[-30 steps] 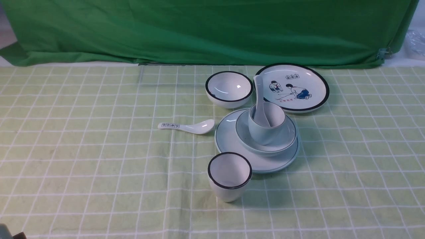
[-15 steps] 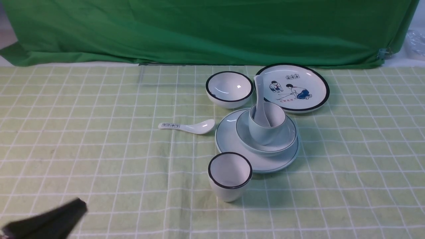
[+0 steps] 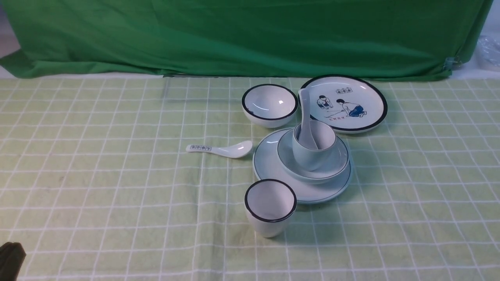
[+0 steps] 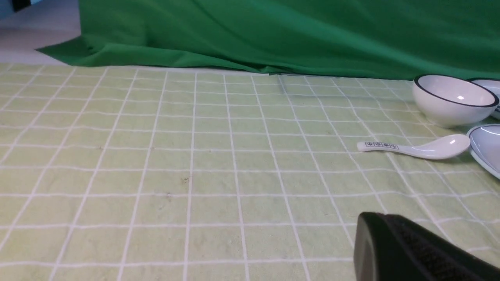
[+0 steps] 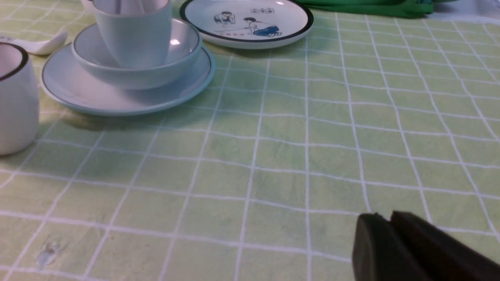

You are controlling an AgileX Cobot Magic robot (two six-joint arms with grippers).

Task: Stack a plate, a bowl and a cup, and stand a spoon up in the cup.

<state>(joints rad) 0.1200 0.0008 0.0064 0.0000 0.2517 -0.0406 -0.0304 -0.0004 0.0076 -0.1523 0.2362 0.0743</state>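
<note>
Plates: two; plain plate (image 3: 269,166) carries bowl (image 3: 336,166), cup (image 3: 312,156), spoon (image 3: 306,117).
Left hand (image 4: 394,249): together, low over table (image 3: 97,156).
Right hand (image 5: 390,246): together, empty.

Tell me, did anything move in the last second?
Only the left tool: it swung into the near-left corner of the front view, then drew back to the edge. It took hold of nothing. The plate, bowl, cup and spoon stayed stacked.

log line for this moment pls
stack: spoon in cup, bowl, plate | left tool: shut, empty | right tool: shut, empty
</note>
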